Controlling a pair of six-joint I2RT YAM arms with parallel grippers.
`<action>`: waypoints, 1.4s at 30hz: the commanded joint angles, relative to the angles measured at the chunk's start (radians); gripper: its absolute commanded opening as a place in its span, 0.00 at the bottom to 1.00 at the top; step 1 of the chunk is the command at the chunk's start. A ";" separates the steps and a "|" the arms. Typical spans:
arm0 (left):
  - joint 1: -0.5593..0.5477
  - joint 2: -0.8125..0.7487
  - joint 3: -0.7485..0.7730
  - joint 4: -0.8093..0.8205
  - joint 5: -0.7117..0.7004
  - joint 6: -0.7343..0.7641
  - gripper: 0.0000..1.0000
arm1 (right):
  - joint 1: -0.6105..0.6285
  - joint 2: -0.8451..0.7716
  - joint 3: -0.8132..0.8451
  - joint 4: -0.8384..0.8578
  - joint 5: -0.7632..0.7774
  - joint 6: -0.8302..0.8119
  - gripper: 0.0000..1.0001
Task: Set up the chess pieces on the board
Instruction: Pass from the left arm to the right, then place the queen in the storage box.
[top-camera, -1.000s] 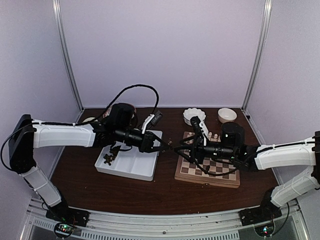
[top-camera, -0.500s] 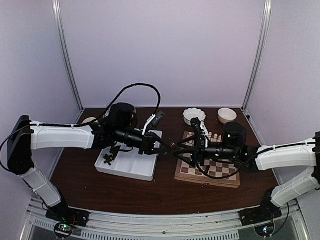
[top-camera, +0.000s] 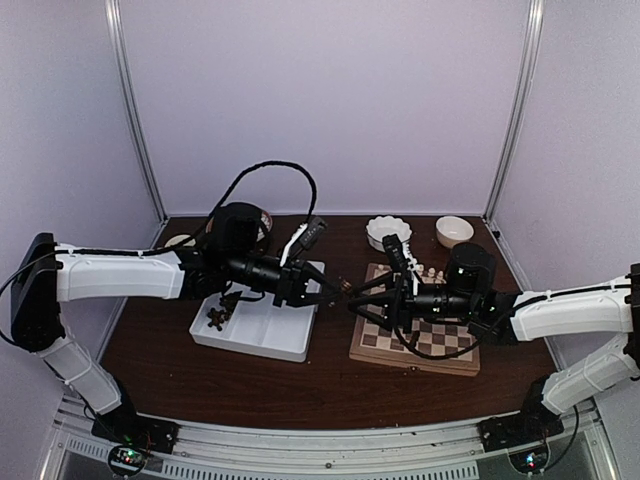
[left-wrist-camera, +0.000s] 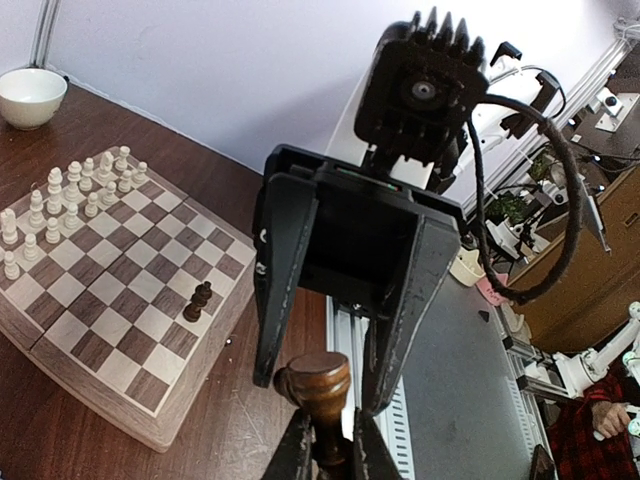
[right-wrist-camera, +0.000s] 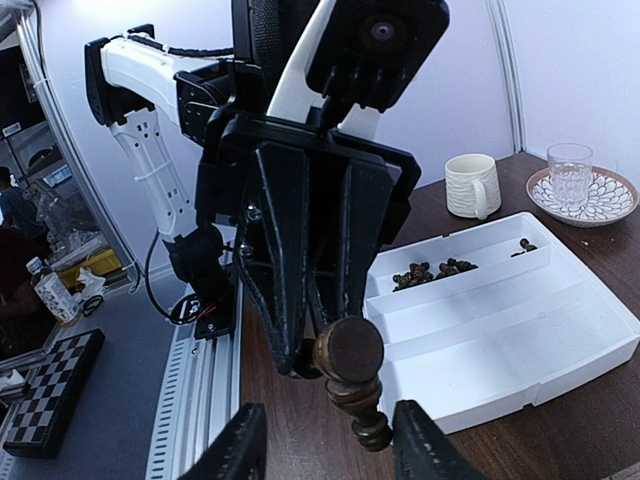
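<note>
A dark brown chess piece hangs in mid-air between the white tray and the board. My left gripper is shut on its stem, base end outward. My right gripper faces it tip to tip and is open, with one finger on each side of the piece and a gap on both sides. One dark piece stands on the board. More dark pieces lie in the tray's far compartment.
Cream chessmen stand in rows on the board's far side. Behind the board are a scalloped white dish and a white bowl. Beyond the tray stand a mug and a glass on a patterned saucer.
Both arms have stayed tip to tip above the gap between tray and board. The right gripper's fingers have drawn closer together around the piece that the left gripper holds.
</note>
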 joint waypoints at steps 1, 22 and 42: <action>0.001 -0.018 -0.011 0.074 0.043 -0.019 0.06 | -0.006 0.006 0.000 0.036 -0.025 0.008 0.36; 0.031 -0.048 -0.004 -0.071 -0.156 0.007 0.04 | -0.006 -0.032 0.018 -0.133 0.224 -0.032 0.00; 0.117 0.176 0.165 -0.661 -0.861 0.070 0.05 | -0.010 0.033 0.098 -0.323 0.430 -0.073 0.00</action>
